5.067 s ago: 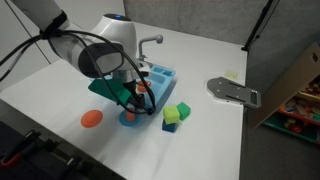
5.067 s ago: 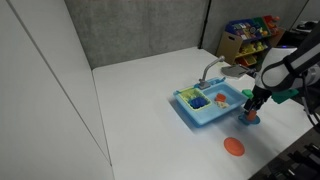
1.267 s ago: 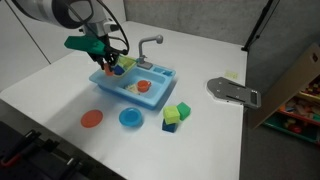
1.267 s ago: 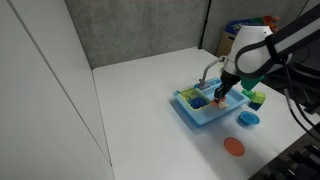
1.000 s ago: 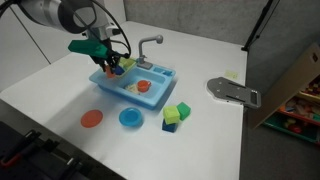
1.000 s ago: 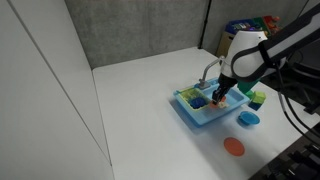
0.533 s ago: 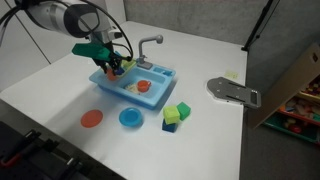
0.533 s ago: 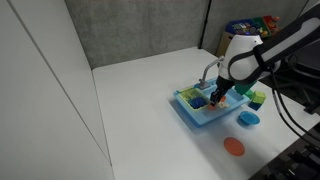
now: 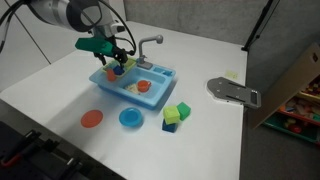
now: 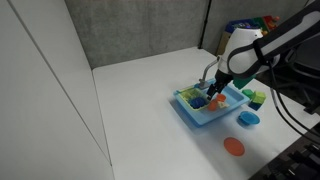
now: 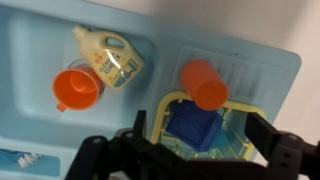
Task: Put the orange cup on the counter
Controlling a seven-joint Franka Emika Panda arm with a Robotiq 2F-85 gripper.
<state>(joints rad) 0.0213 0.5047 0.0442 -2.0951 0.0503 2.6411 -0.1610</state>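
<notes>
In the wrist view an orange cup [image 11: 205, 83] stands upside down on the drain-rack side of the blue toy sink [image 11: 290, 75]. A second orange cup with a handle [image 11: 78, 90] stands in the basin beside a yellow bottle [image 11: 110, 58]. My gripper [image 11: 200, 135] is open and empty, its jaws spread either side of a yellow basket [image 11: 165, 105] that holds a blue block [image 11: 193, 127], just below the upside-down cup. In both exterior views the gripper [image 9: 118, 66] [image 10: 218, 96] hangs low over one end of the sink [image 9: 160, 95].
On the white counter [image 9: 200, 60] in front of the sink lie a red plate [image 9: 92, 118], a blue plate [image 9: 130, 118] and green and yellow blocks [image 9: 175, 113]. A grey flat object [image 9: 232, 92] lies farther off. The faucet [image 9: 150, 42] rises behind the basin.
The gripper has come from above the plates to the rack end of the sink and risen a little. Its jaws stay open. One orange cup has moved from the blue plate to the rack end of the sink.
</notes>
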